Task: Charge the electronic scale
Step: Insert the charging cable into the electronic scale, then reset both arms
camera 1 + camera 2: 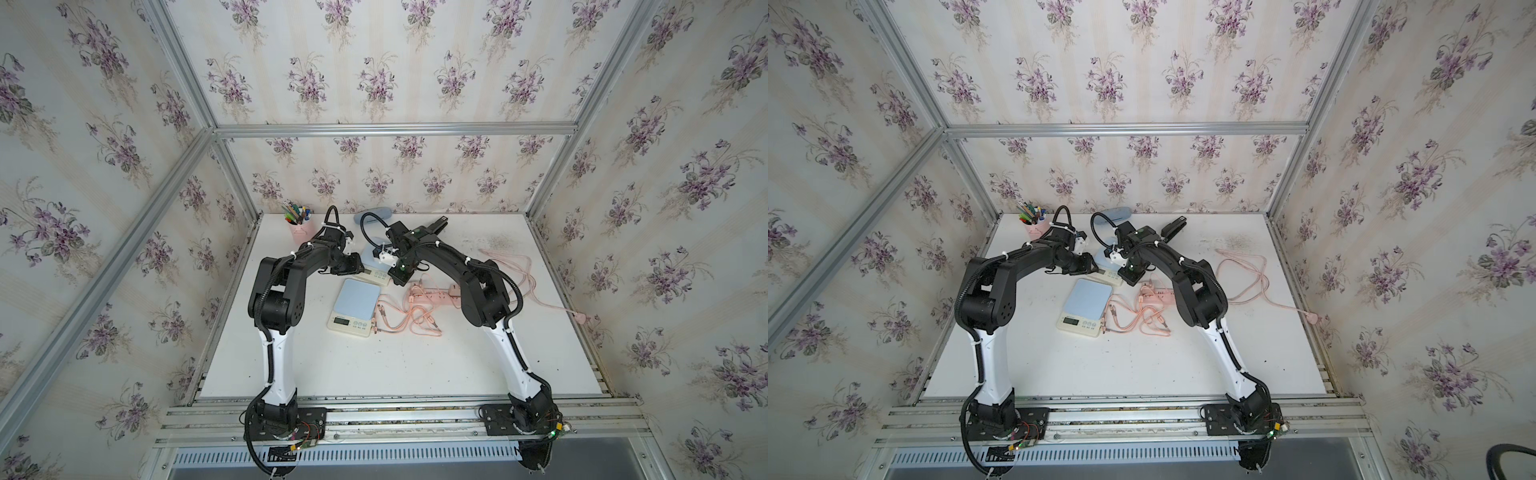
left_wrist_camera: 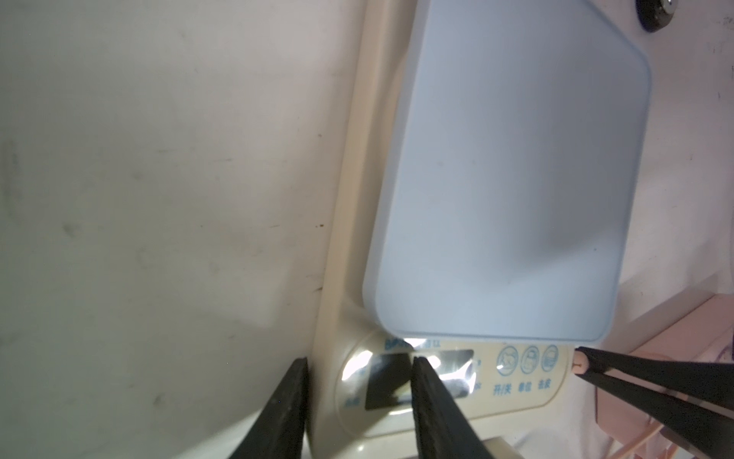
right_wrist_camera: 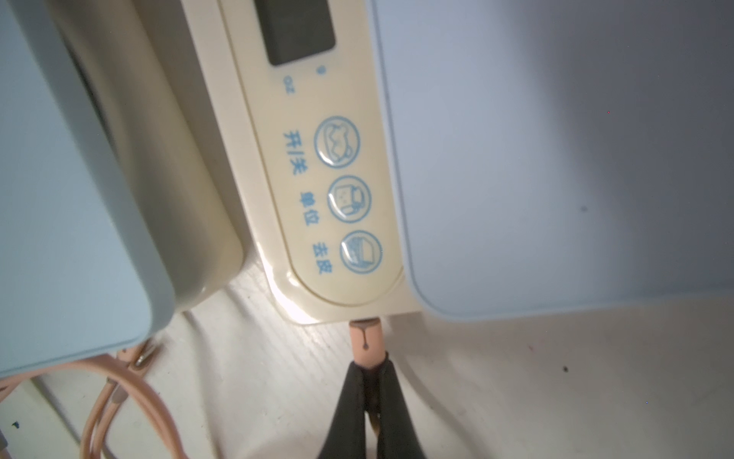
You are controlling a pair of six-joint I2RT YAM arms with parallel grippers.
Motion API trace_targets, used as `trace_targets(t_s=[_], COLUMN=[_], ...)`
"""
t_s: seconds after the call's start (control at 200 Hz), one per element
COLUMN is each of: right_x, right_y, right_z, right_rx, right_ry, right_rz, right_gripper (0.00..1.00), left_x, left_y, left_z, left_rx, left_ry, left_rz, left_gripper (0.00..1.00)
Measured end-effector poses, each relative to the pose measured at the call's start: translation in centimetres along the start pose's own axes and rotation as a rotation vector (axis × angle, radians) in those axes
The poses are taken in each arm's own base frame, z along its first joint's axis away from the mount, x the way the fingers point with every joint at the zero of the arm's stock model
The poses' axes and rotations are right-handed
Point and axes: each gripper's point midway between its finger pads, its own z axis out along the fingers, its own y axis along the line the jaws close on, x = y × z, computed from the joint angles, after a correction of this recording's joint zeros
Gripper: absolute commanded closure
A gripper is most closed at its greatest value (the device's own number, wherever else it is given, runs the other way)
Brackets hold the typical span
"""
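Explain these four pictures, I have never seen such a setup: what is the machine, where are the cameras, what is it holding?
This is a robot: a black and white jointed left arm and right arm, bolted at a white table's edge. Two pictures look down from overhead; the close-ups come from a camera on each wrist. On it lie two cream kitchen scales with pale blue platforms, the near scale and the far scale, pink cables, a pink power strip and a pink cup of pens. The right pincer is shut on a pink cable plug, its tip at the far scale's side. The left pincer stands with jaws apart astride that scale's edge by its display.
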Motion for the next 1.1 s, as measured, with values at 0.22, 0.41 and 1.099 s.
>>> trace_targets(t_s=[0.22,0.41,1.099], right_x=[0.2,-1.4,-4.8], right_y=[-0.1,0.0,-1.0], right_z=[0.0,-1.8,-13.3], right_rx=[0.024,0.104,0.254], right_ry=[-0.024,-0.156,-0.496], right_rz=[0.014,-0.029,-0.035], right_gripper=[0.88,0.73,0.57], left_x=[-0.5,-0.3,-3.5], left_y=[-0.2,-0.3,-2.0], left_z=[-0.3,-1.7,-8.3], left_rx=[0.002,0.054,0.126], left_ry=[-0.016,0.047,-0.046], left_rz=[-0.007,-0.058,0.028], left_gripper=[0.51,0.47,0.39])
